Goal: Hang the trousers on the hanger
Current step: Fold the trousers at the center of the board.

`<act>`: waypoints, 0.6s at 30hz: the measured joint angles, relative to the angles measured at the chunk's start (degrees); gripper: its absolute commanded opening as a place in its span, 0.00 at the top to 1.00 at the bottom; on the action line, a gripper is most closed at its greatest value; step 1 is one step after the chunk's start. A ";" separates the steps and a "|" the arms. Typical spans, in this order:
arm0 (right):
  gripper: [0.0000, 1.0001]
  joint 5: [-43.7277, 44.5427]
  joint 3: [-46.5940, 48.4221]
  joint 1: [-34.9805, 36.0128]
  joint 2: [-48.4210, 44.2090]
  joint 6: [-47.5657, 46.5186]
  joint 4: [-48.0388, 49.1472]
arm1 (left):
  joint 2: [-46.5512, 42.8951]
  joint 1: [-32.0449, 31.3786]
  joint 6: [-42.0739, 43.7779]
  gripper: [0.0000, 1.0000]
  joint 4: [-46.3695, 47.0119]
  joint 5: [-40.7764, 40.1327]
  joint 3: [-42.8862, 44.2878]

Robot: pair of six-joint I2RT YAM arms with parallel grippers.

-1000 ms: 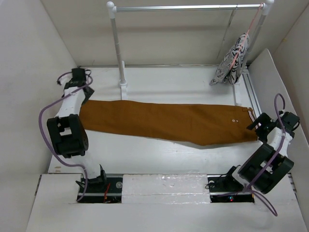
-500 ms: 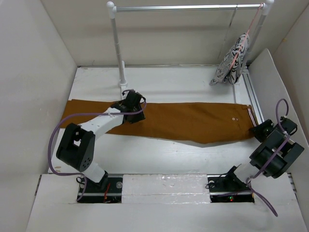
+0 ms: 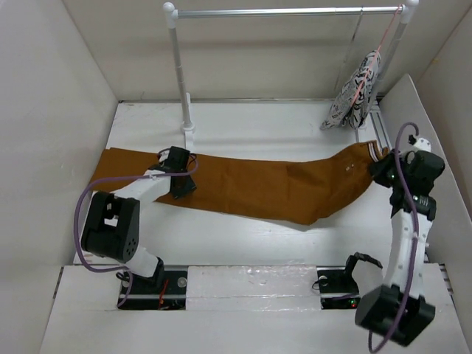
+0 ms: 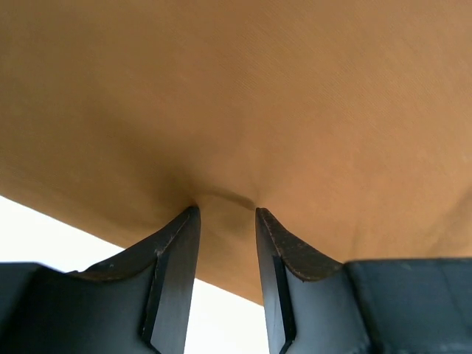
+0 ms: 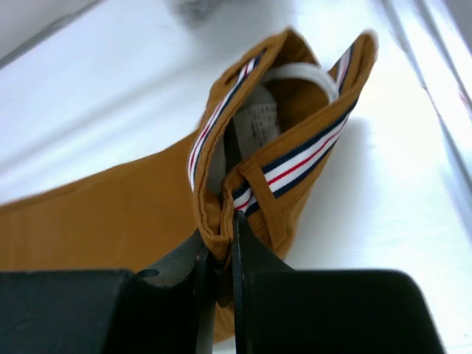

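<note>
The rust-brown trousers lie lengthwise across the table, legs to the left. Their striped waistband is lifted off the table at the right. My right gripper is shut on a fold of that waistband. My left gripper sits at the near edge of a leg, its jaws closed to a narrow gap that pinches a small pucker of the cloth. A thin pink hanger hangs from the rail at the back right.
A clothes rail on a white post spans the back. A black-and-white patterned cloth hangs at its right end. White walls close in both sides, and a metal track runs along the right.
My left arm swung from the far left onto the trouser leg and closed. My right gripper closed on the waistband and raised it, pulling that end up and back.
</note>
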 measured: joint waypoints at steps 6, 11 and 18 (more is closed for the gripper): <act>1.00 7.15 3.78 21.51 -11.43 0.92 -10.38 | -5.38 -9.27 1.79 0.72 -1.14 0.17 1.16; 1.00 17.20 8.24 48.02 -10.91 7.82 -14.99 | -8.09 -14.62 2.01 0.75 1.42 3.76 1.07; 1.00 32.39 32.46 73.42 8.59 11.08 -17.55 | -2.69 -14.49 1.95 0.82 5.97 8.26 -0.39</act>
